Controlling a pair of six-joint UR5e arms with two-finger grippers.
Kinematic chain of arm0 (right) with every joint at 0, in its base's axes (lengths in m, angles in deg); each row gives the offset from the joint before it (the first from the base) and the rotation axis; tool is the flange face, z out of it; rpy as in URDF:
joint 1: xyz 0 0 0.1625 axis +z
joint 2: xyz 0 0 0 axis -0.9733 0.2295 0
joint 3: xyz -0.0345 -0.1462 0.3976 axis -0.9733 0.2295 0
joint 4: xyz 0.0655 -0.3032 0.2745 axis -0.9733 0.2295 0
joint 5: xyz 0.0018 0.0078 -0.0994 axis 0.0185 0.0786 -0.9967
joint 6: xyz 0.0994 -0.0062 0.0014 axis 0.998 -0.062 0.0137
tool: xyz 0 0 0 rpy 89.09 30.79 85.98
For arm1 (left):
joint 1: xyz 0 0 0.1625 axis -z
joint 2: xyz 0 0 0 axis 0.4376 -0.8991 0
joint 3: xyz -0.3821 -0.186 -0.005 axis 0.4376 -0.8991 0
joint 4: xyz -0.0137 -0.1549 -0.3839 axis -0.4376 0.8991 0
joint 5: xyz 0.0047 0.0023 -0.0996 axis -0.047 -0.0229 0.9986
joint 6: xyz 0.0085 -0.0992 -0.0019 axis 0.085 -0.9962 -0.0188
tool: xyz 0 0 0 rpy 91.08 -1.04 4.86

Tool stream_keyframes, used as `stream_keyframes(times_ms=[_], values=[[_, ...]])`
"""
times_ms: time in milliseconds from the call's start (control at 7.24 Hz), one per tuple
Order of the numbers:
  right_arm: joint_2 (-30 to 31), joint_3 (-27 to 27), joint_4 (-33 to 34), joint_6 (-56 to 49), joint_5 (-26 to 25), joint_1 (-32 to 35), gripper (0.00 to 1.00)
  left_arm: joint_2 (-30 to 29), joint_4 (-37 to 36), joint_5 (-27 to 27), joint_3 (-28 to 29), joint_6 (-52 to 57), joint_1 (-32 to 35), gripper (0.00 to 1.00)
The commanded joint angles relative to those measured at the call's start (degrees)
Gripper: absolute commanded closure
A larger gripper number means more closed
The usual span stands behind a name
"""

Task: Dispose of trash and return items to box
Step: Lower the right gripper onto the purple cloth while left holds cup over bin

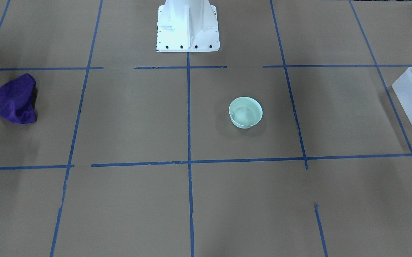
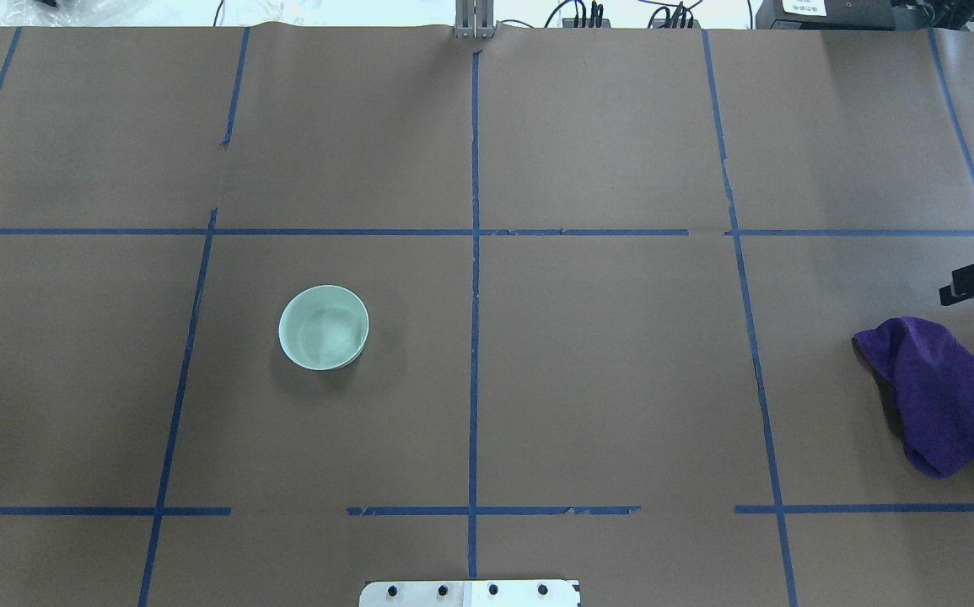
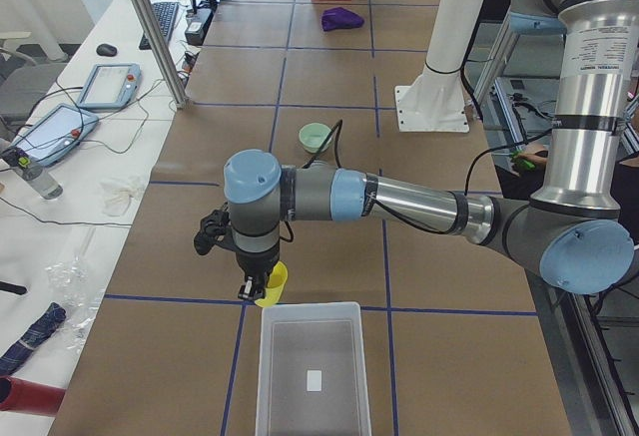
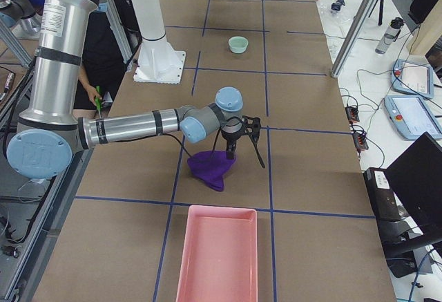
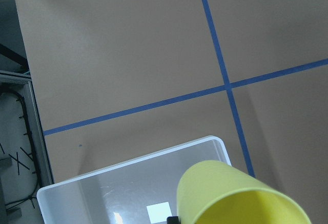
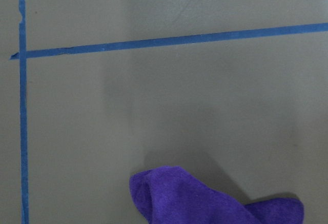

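While the left gripper (image 3: 255,291) hangs at the end wall of the translucent frosted-white rectangular plastic box (image 3: 268,376), I read this as the return-to-box step, close to release. Its fingers are clamped on the small yellow tapered plastic cup (image 5: 233,196). The cup is off the brown paper-covered table (image 2: 621,379) and tilted, with its open mouth turned towards the wrist camera. Only a dark sliver of finger shows there, so I judge the grip from the cup being carried in the air.

From the side view the cup sits at the box's corner, right by the rim. I cannot tell whether it is over the inside or just outside the wall. For the next move I would carry it further in past the rim and lower it towards the floor of the box. Only then would I part the fingers, since a light cup dropped from height may bounce or roll.

At the other end, the right gripper (image 4: 230,151) has its tips at the top of the crumpled purple cloth (image 4: 210,167). I cannot tell whether they are closed on it. A pink rectangular tray (image 4: 217,253) lies near the cloth. A mint-green round bowl (image 2: 324,327) stands upright mid-table, well apart from both grippers, and is not yet dealt with.
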Motion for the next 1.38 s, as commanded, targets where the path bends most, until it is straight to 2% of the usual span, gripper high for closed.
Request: stream_keyframes(times_ms=[0, 414, 967, 1105, 1243], values=[[-0.36, 1.07, -1.97, 4.94, -4.69, -7.89, 0.00, 0.11, 0.47, 0.34, 4.79, 1.74, 1.03, 1.00], [-1.67, 6.25, -2.32, 4.16, -4.70, -8.79, 0.00, 1.26, 2.50, 0.69, 6.05, 1.30, 1.03, 1.00], [-2.03, 8.54, -1.53, 4.16, -5.57, -10.37, 0.00, 1.26, 2.58, 0.78, 6.48, 1.30, 1.03, 1.00], [-2.03, 8.29, -1.53, 4.16, -5.49, -10.38, 0.10, 1.26, 2.58, 0.86, 7.62, 1.21, 1.03, 1.00], [-2.03, 7.41, -1.44, 4.07, -4.62, -9.42, 0.74, 1.34, 3.45, 0.87, 8.67, 1.03, 1.03, 1.00]])
